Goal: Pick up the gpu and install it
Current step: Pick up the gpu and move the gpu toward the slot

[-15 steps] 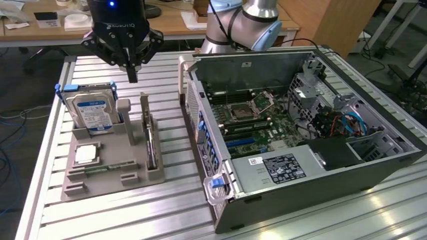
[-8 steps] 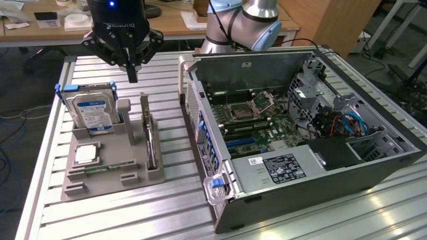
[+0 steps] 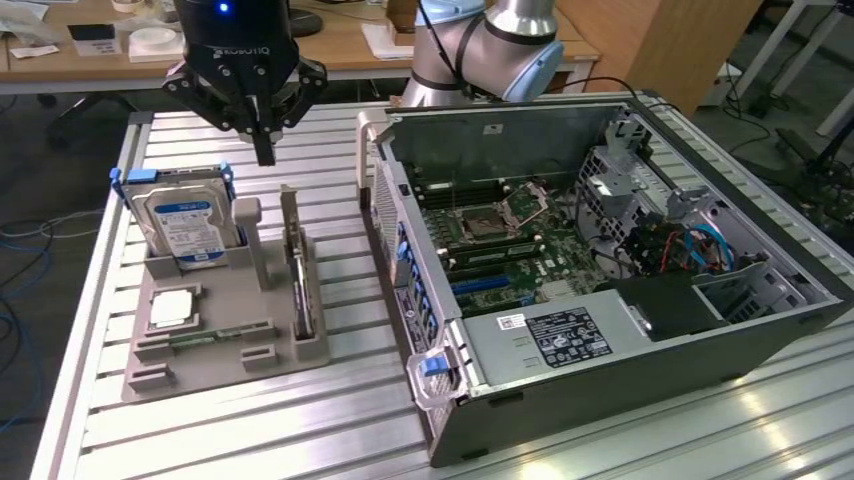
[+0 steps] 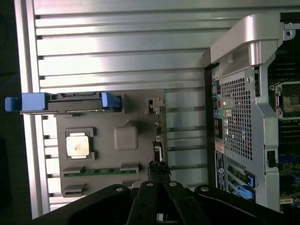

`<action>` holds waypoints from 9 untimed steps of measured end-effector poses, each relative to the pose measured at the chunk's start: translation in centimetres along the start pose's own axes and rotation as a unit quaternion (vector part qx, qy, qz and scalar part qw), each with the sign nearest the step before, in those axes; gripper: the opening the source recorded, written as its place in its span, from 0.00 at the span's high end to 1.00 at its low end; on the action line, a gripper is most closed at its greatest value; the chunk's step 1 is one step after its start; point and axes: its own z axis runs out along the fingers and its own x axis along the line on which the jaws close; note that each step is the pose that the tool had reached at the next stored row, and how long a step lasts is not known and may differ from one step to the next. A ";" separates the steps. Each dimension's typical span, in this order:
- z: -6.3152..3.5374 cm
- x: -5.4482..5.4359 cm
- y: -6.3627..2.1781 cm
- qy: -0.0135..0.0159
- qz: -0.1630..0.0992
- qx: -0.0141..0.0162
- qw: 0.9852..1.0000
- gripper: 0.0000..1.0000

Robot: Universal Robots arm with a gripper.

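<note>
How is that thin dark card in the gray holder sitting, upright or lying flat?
Upright: the gpu stands on its thin edge in a slot of the gray holder, outside the computer case.

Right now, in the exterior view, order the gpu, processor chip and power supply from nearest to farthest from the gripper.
1. gpu, upright in tray, just below the gripper.
2. processor chip, flat on tray.
3. power supply, inside case, exterior view's right.
</note>
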 end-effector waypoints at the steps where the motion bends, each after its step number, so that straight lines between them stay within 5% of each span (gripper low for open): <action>1: 0.00 0.0 0.00 0.000 0.000 0.000 1.000 0.89; 4: 0.00 0.0 0.00 0.000 0.000 0.000 1.000 0.83; 9: 0.00 0.0 0.00 0.000 0.000 0.000 1.000 0.59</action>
